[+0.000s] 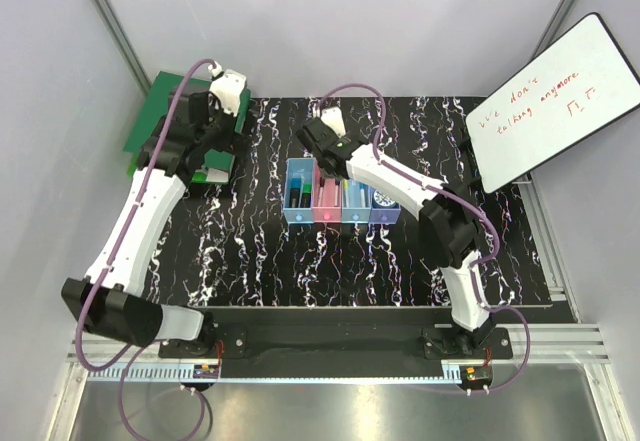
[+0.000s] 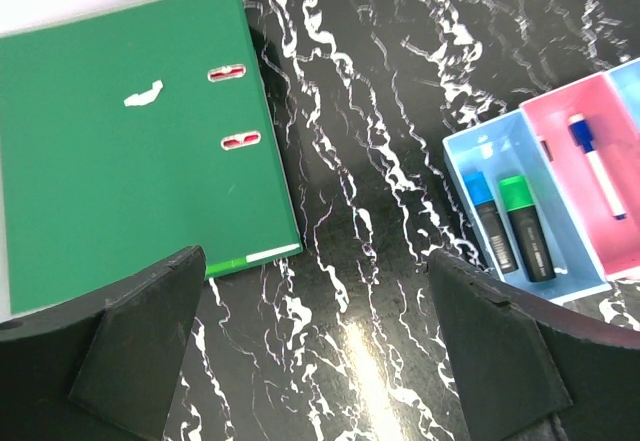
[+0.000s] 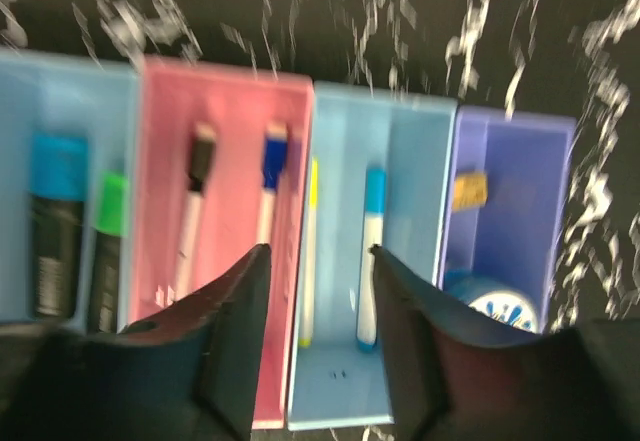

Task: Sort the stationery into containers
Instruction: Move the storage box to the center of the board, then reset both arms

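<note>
We find one text that can be read. It stands on the whiteboard leaning at the upper right of the top view, in red handwriting on two slanted lines. We read the upper line as "we don't" and the lower as "talking anymore", though the letters are small and the first word is uncertain. Right of the words is a small red mark of joined strokes that we cannot make out.

The round blue-white disc, in the violet-blue bin at the lower right of the right wrist view, bears blue marks too blurred to read. The white patch on the green ring binder, at the upper left of the left wrist view, shows nothing we can read.
</note>
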You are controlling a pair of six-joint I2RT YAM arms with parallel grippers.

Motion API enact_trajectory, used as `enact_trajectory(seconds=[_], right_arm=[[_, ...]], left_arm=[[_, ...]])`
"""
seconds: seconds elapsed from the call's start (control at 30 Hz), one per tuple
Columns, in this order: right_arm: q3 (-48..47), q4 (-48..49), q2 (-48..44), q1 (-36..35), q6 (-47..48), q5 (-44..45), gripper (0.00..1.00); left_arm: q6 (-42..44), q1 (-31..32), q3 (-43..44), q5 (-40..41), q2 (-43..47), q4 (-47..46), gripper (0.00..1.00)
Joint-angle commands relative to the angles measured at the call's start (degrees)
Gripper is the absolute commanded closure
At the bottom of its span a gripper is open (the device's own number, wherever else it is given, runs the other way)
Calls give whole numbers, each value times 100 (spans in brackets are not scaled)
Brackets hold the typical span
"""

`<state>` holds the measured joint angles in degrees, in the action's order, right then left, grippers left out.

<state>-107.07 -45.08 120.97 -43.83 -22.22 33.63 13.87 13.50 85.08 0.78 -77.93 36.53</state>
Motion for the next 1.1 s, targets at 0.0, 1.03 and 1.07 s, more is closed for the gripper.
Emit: enact_trajectory(seconds=[0.0, 1.03, 1.07], right_arm=[[-656, 1069, -635, -11, 1094, 495, 39], [801, 2355, -5768, 15, 5518, 883, 0], [801, 2363, -5786, 7, 5500, 865, 0]], left_arm=[[151, -31, -105, -341, 629, -155, 1], [441, -31, 61, 1223, 2994, 855, 1], [441, -31, 96, 1258, 3003, 881, 1]])
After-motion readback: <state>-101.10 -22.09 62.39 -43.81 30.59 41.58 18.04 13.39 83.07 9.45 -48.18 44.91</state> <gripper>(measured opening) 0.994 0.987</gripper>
